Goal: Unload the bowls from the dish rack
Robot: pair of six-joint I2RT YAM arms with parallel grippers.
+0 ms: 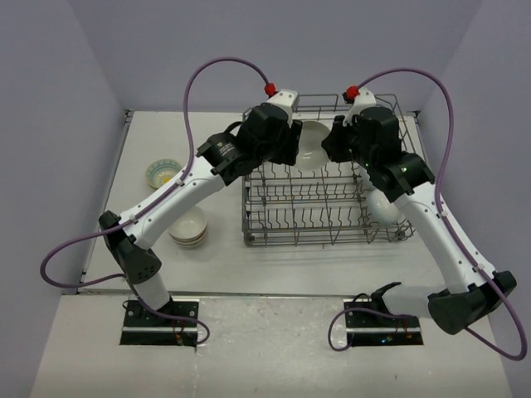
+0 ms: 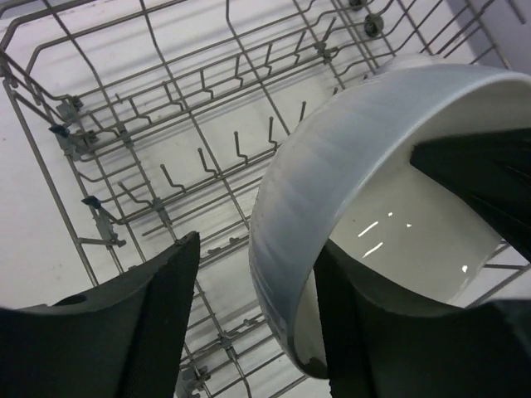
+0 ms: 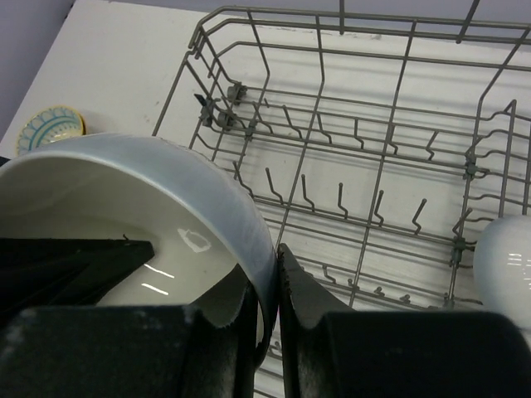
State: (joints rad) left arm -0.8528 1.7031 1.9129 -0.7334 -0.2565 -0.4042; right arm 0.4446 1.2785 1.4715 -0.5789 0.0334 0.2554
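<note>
A plain white bowl [image 1: 309, 145] hangs above the far side of the grey wire dish rack [image 1: 315, 211], between both grippers. My right gripper [image 1: 333, 141] [image 3: 278, 257] is shut on its rim, one finger inside the bowl [image 3: 166, 174] and one outside. My left gripper [image 1: 290, 153] [image 2: 257, 245] straddles the opposite rim of the bowl [image 2: 332, 166]. One finger is inside; the outer finger [image 2: 166, 315] stands apart from the wall, so the jaws are open. A second white bowl [image 1: 383, 207] [image 3: 502, 265] lies at the rack's right end.
A teal-rimmed bowl with a yellow centre [image 1: 163, 172] [image 3: 50, 126] sits on the table left of the rack. A short stack of bowls [image 1: 189, 226] stands nearer the front left. Upright tines [image 2: 236, 149] fill the rack floor under the held bowl.
</note>
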